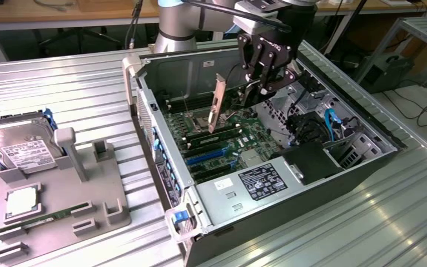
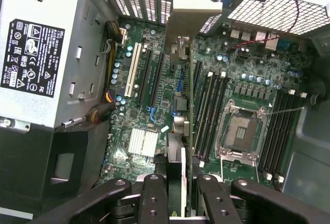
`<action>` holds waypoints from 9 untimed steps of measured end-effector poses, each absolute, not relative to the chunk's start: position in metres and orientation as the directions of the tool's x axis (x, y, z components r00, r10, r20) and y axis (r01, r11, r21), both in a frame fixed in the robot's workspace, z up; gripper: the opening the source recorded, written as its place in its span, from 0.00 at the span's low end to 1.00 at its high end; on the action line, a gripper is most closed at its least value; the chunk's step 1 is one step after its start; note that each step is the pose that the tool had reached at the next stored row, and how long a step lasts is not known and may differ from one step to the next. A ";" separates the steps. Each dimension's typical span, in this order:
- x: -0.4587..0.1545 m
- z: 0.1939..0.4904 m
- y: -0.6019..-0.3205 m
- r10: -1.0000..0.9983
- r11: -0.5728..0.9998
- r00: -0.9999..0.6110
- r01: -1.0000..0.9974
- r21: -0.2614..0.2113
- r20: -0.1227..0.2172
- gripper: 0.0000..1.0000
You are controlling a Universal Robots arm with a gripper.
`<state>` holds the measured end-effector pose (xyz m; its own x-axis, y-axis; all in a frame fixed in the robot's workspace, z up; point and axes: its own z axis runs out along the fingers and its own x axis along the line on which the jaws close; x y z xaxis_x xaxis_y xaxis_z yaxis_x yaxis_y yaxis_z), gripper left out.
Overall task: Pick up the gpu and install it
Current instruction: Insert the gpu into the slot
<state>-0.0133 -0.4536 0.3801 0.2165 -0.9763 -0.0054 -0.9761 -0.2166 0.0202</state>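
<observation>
My gripper [image 1: 257,92] reaches down into the open computer case [image 1: 362,167] and is shut on the gpu [image 1: 218,103]. The gpu is a thin dark card hanging upright, with its long silver-grey bracket strip toward the case's rear wall. It hovers above the green motherboard [image 1: 224,146], over the area between the RAM slots and the expansion slots. In the wrist view I see the gpu [image 2: 193,7] edge-on, running from between my black fingers [image 2: 154,198] out to its bracket. The black and white expansion slots [image 2: 147,79] lie beside that edge, apart from it.
A silver power supply [image 1: 262,181] with a black label fills the case's near corner. The CPU socket [image 2: 242,131] and RAM slots flank the card. On the exterior view's left, a grey fixture [image 1: 87,214] holds a hard drive [image 1: 24,149], a chip and a green memory stick [image 1: 46,219].
</observation>
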 end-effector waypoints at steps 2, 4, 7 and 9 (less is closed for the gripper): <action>-0.013 0.379 -0.454 -0.976 -0.217 0.217 -0.976 0.020 -0.006 0.27; -0.013 0.378 -0.454 -0.976 -0.217 0.217 -0.976 0.020 -0.005 0.27; -0.013 0.377 -0.454 -0.976 -0.217 0.217 -0.976 0.020 -0.005 0.27; -0.013 0.376 -0.454 -0.976 -0.217 0.217 -0.976 0.020 -0.005 0.27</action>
